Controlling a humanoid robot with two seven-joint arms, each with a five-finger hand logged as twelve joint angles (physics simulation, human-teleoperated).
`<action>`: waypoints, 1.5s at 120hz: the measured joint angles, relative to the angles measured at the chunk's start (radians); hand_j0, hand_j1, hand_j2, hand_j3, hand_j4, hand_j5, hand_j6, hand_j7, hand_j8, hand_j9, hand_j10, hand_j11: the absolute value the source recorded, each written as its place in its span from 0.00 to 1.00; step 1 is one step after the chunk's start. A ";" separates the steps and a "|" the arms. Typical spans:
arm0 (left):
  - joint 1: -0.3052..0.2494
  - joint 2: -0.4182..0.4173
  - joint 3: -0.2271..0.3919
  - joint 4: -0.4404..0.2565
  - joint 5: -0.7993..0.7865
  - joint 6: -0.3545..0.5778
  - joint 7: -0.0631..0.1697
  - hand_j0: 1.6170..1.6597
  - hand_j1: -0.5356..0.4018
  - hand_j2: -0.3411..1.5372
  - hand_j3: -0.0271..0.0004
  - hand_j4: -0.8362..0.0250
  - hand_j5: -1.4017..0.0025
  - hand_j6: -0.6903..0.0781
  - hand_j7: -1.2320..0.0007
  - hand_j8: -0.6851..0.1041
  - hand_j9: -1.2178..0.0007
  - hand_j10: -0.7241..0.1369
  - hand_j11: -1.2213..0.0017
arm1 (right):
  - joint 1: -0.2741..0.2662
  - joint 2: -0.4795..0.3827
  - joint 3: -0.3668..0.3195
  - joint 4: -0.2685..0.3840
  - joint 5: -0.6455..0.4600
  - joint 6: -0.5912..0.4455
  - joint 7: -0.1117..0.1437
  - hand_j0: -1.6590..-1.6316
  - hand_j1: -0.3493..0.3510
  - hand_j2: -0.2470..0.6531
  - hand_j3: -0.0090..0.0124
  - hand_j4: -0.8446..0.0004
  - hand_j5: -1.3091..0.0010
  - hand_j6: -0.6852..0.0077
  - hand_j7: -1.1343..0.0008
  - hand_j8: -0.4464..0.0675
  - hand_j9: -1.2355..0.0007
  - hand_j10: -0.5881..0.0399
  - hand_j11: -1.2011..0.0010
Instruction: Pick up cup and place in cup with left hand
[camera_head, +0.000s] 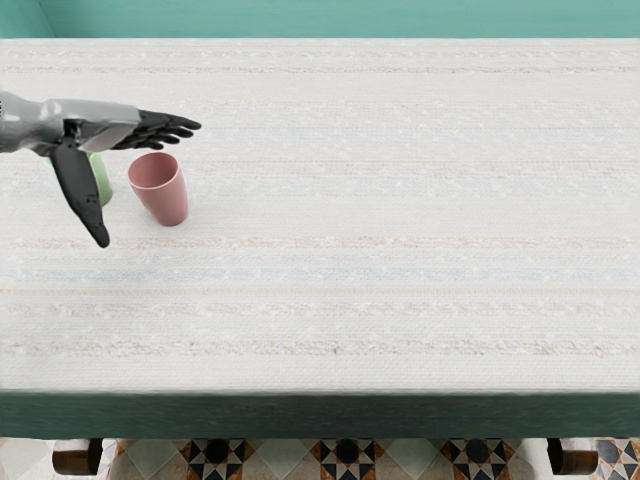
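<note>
White striped tabletop (400, 220), teal wall (320, 18), tiled floor (350, 456) — the left fingers (178, 123) spread empty near the pink cup (170, 198).

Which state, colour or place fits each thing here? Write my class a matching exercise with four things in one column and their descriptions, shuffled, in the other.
Column 1
1. Pink cup
2. Green cup
3. Left hand
4. Tabletop

Column 2
A. Partly hidden behind the thumb
B. Whitish, with faint stripes
C. Upright, with its open rim in full view
D. Fingers extended, holding nothing

Right pairs: 1-C, 2-A, 3-D, 4-B
</note>
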 joint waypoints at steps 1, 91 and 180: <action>0.000 0.000 0.000 -0.002 0.000 0.000 0.000 0.96 0.94 0.18 0.99 0.96 1.00 0.89 1.00 0.86 1.00 0.84 1.00 | 0.000 0.000 0.000 0.000 0.000 0.000 0.000 0.04 0.04 0.27 0.42 0.97 0.98 0.95 0.97 0.82 0.97 0.90 0.97; -0.033 -0.303 0.030 0.043 0.372 0.246 0.467 0.96 0.94 0.18 0.99 0.97 1.00 0.89 1.00 0.86 1.00 0.84 1.00 | -0.001 0.000 0.000 -0.002 0.000 -0.001 0.001 0.04 0.04 0.27 0.42 0.97 0.98 0.95 0.97 0.82 0.97 0.90 0.97; 0.041 -0.467 0.125 0.203 0.587 0.385 0.468 0.96 0.67 0.21 0.99 0.71 0.79 0.61 0.77 0.58 0.77 0.58 0.77 | -0.003 0.000 0.000 -0.037 0.000 -0.001 0.000 0.04 0.04 0.27 0.42 0.97 0.98 0.95 0.97 0.82 0.97 0.90 0.97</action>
